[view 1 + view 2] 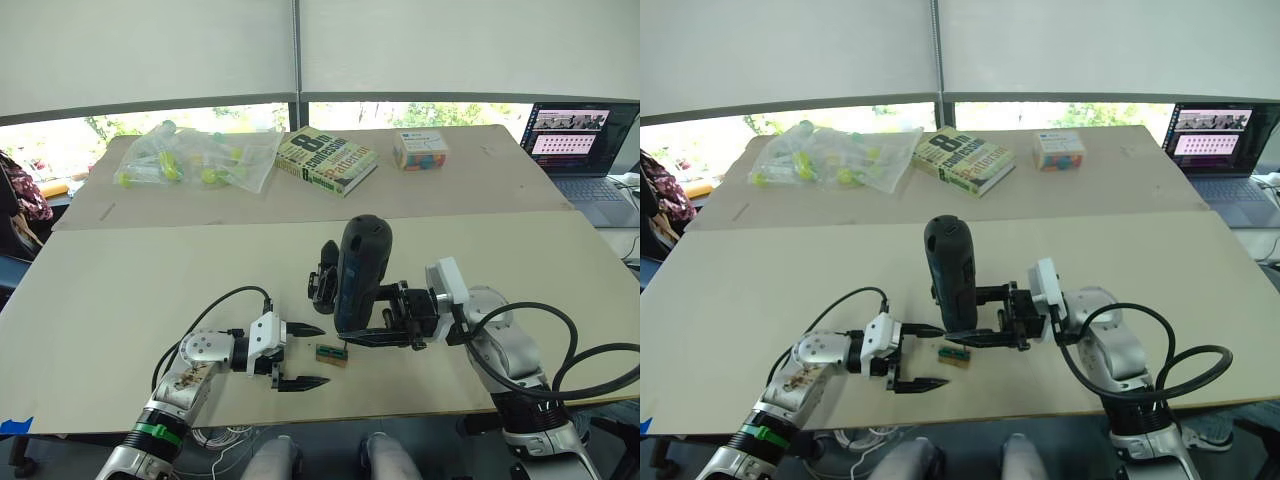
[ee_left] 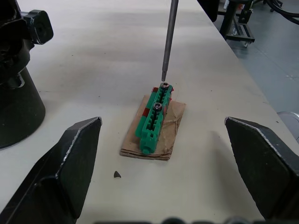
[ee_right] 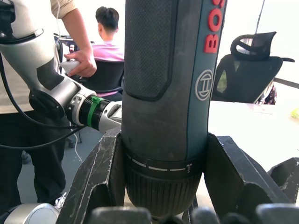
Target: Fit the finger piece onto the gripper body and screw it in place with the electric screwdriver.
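Right hand (image 1: pixel 385 335) clamps electric screwdriver (image 1: pixel 360 270) upright, bit tip just above green block (image 2: pixel 155 117) screw. Left hand (image 1: pixel 303 356) wide, empty, near counter (image 1: pixel 150 290) front edge.

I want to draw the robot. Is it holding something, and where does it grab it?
The right claw grips the electric screwdriver near its lower collar. The left claw holds nothing.

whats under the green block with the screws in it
The green block lies on a creased tan pad, which rests on the table. The pad shows around the block; anything between them is covered. Two screw heads sit on top.
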Robot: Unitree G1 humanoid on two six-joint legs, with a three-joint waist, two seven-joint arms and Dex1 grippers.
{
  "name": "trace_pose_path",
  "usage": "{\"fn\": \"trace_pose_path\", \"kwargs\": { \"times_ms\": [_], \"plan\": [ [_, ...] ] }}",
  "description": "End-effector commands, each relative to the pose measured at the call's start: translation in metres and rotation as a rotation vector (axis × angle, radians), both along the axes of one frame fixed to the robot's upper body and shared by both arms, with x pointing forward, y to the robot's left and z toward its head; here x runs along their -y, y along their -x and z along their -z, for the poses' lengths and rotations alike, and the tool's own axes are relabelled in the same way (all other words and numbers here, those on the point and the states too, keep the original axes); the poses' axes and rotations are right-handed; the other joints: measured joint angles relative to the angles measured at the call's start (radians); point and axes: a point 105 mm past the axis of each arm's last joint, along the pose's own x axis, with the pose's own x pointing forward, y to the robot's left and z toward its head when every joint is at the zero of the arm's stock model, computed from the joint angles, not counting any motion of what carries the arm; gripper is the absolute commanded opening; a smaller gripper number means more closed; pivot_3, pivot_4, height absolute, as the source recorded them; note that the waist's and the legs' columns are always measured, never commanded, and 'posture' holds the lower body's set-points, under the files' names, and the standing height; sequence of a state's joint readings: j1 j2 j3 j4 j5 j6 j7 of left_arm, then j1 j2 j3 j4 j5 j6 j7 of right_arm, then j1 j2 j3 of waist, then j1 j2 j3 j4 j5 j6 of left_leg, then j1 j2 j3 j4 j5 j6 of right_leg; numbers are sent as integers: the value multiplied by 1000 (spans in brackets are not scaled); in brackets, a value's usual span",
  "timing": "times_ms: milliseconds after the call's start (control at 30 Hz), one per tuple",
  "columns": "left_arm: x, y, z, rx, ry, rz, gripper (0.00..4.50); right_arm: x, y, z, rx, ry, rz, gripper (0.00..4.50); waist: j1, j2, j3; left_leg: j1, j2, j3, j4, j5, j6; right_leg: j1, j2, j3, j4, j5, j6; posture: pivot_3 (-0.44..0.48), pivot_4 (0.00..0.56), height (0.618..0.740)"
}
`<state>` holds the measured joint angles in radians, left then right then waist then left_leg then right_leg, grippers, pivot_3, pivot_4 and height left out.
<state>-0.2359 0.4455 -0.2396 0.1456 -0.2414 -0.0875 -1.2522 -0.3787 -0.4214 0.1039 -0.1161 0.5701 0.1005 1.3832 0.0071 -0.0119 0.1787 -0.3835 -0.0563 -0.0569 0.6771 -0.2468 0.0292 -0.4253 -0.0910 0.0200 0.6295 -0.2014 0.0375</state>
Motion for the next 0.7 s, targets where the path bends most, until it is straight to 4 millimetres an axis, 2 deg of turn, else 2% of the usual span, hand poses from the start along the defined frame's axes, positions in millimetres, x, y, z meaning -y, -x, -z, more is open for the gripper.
{"fn": "trace_pose_path", "kwargs": {
  "times_ms": [33, 700],
  "plan": [
    [5, 5, 9, -35, -12, 23, 4500, 1, 4, -12, 63, -23, -14, 1956, 0, 0, 0, 0, 0, 0, 0, 0, 0, 0, 0, 0, 0, 0, 0, 0, 150, 740],
    [2, 7, 13, -60, -19, 16, 4500, -1, 3, -6, 54, -10, -9, 1956, 0, 0, 0, 1, 0, 0, 0, 0, 0, 0, 0, 0, 0, 0, 0, 0, 150, 740]
  ]
}}
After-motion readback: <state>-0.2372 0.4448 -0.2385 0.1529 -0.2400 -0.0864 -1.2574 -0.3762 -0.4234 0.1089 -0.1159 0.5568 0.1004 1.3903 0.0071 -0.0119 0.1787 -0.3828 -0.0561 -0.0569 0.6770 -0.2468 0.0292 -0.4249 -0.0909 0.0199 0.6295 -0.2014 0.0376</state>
